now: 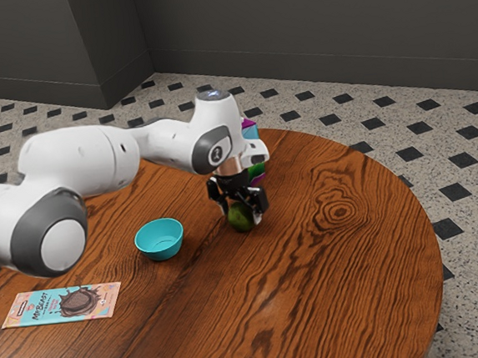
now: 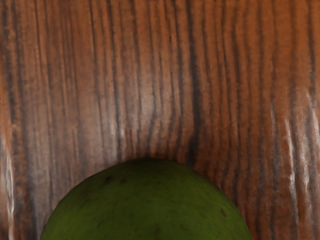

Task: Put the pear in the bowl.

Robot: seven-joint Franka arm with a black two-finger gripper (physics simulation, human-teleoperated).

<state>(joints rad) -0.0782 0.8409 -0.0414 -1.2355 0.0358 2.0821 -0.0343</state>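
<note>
The black gripper (image 1: 239, 202) is low over the table, right at the green pear (image 1: 241, 218), and covers its upper part in the exterior view. Whether it grips the pear cannot be made out. In the wrist view the dark green pear (image 2: 150, 205) is a large rounded shape directly under the hand, with wood grain beyond it. The turquoise bowl (image 1: 160, 240) stands upright a short way from the pear, toward the exterior view's left; no object is visible inside it.
A wrapped chocolate bar (image 1: 63, 304) lies flat on the round wooden table (image 1: 316, 289), beyond the bowl toward the exterior view's lower left. A colourful box (image 1: 257, 172) stands behind the gripper, partly hidden by the arm.
</note>
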